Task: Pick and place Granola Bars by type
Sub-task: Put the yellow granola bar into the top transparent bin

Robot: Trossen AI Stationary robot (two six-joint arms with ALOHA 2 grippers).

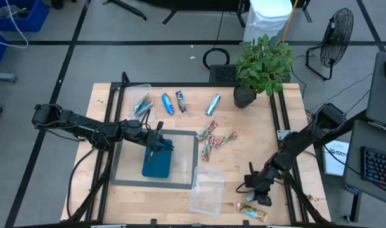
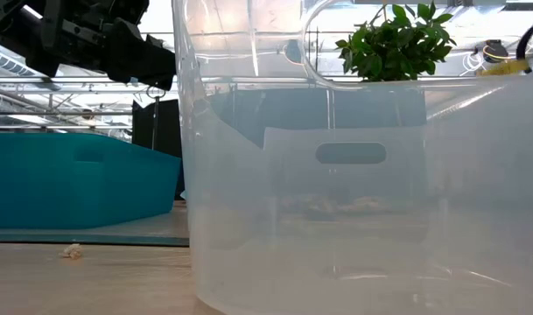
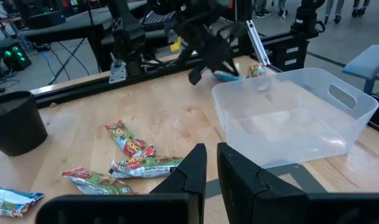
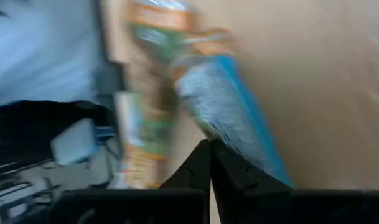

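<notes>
Only readable txt: red-green bar wrappers (image 3: pixel 134 149), lower left of left wrist view, show red lettering, looks like "CHEWY", partly creased. White paper (image 1: pixel 335 157) at right edge of high view has print, too small to read.

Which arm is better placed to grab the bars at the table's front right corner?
Right. Its end effector is shut on one of those granola bars; the left end effector hangs above the teal tray.

A wooden table (image 1: pixel 256 136) carries scattered granola bars (image 1: pixel 216 140), two clear tubs (image 1: pixel 207 189), a teal tray (image 1: pixel 158 161) and a potted plant (image 1: pixel 262 66).
</notes>
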